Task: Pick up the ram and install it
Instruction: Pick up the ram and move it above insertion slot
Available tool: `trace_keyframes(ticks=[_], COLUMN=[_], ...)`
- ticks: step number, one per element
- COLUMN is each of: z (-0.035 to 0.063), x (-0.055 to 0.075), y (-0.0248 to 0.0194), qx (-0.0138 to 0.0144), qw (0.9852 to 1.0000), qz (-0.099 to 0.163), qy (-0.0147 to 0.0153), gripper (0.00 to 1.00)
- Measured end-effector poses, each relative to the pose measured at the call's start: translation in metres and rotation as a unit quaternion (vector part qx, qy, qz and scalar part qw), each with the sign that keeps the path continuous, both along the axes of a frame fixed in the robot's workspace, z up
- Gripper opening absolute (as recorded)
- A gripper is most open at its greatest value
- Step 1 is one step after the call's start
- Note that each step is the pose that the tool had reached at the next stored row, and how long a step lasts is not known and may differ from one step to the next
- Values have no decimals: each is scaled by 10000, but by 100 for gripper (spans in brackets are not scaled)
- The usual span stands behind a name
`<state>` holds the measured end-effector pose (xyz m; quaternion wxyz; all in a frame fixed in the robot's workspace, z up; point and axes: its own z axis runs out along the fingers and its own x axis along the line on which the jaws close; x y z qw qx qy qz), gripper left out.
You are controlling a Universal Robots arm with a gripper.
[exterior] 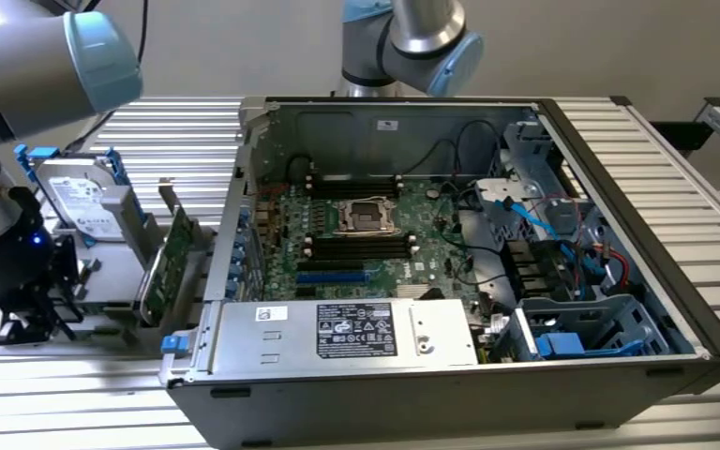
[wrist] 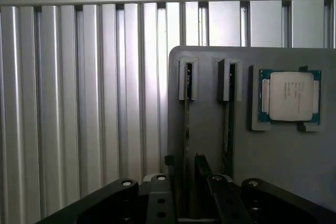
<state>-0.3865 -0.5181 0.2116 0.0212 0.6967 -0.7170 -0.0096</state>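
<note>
The gripper (wrist: 185, 162) hangs over the tray (wrist: 209, 129) with jaws part open, straddling the ram (wrist: 186, 121) (edge-on in its slot), seemingly without gripping it. A CPU (wrist: 290, 98) sits nearby.

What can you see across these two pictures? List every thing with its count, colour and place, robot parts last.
computer case: one, dark grey, open, on the table.
motherboard: one, green, inside the case.
power supply: one, silver, at the case's near side.
hard drive: one, silver with blue rails, exterior view's left of the case.
expansion card: one, green, upright between drive and case.
holder plate: one, grey, on the table.
ram sticks: two, dark, edge-on in the plate's slots.
processor: one, silver on green, in a pocket of the plate.
table: one, silver slats, under everything.
arms: two, grey with pale blue caps, one at exterior view's left, one behind the case.
claw: one, black, open, fingers either side of one ram stick.
</note>
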Motion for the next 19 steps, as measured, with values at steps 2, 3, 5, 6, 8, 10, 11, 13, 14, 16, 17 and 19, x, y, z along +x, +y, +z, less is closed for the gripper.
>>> trace_keyframes(ticks=[2, 3, 5, 6, 8, 10, 11, 13, 14, 16, 17, 19], z=[-38, -55, -91, -109, -145, -165, -165, -167, -168, -168, -168, -168], x=[0, 1, 1, 1, 1, -3, -3, -2, -3, -3, -3, -3], y=[-1, -1, -1, -1, 1, 3, 3, 4, 6, 8, 8, 8], qx=[-2, -3, -6, -9, -18, -24, -26, -26, -25, -25, -25, -25], qw=[10000, 10000, 10000, 10000, 10000, 10000, 10000, 10000, 10000, 10000, 10000, 10000], qz=[2, 2, 3, 3, 3, 2, 3, 3, 2, 2, 2, 2], qy=[0, 0, 0, 0, 0, -6, -6, -6, -7, -7, -7, -7], gripper=[30, 30, 30, 30, 30, 30, 30, 30, 30, 30, 30, 22])
